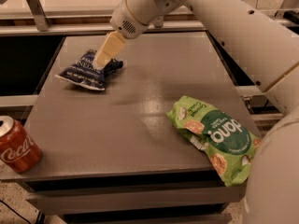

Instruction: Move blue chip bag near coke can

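Hand [101, 62] over blue chip bag [80, 74] on gray table [117, 125]; grip unclear.

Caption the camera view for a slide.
Pincer at the blue bag, far left of the table; coke can at near-left corner, green bag right.

Crumpled navy blue chip bag [80, 74] far-left, gripper [99, 63] over it; red coke can [17, 146] upright, near-left corner

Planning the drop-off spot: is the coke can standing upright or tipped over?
Upright: the coke can shows its silver top facing up. The gripper hangs over the blue chip bag.
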